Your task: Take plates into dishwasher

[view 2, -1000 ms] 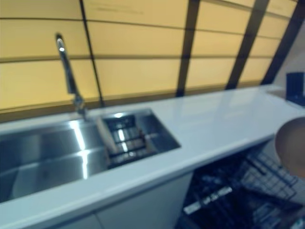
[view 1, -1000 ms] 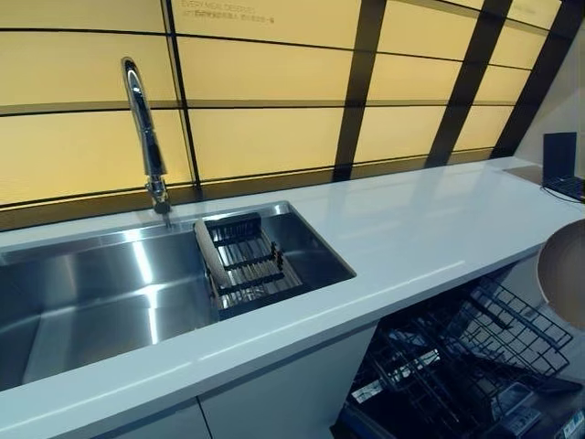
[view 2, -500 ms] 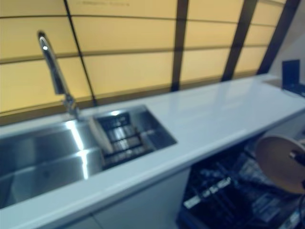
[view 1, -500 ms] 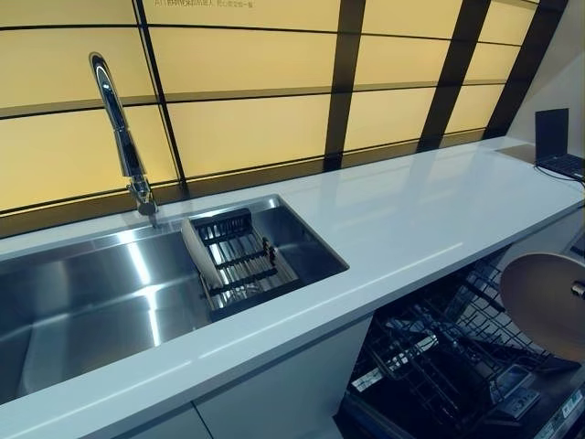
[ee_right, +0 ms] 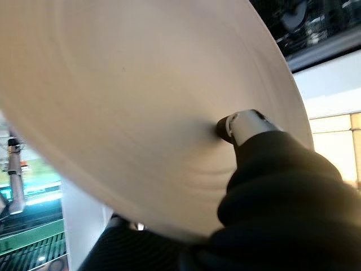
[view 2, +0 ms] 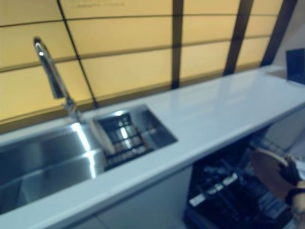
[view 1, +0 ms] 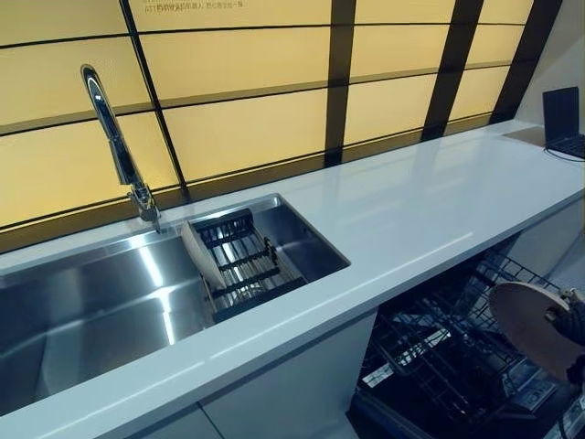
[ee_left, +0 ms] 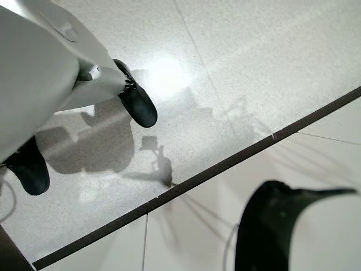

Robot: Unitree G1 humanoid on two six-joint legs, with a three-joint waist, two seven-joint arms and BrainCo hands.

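One plate (view 1: 528, 326) is in my right hand (view 1: 571, 322), fingers (ee_right: 243, 125) pinching its rim, thumb side pressed on the face. Left of my fingers the sink (view 1: 110, 293) holds a rack (view 1: 239, 261) with another plate (view 1: 197, 256) leaning in it; the white countertop (view 1: 411, 219) lies between. Below my fingers sits the open dishwasher rack (view 1: 439, 347). I judge I should tilt the plate on edge, line it with the tines, and lower slowly.

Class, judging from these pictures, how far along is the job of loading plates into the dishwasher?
Done: dishwasher rack is pulled out. In hand: right hand pinches a plate above that rack. Left: seating it, then fetching the plate propped in the sink drainer.
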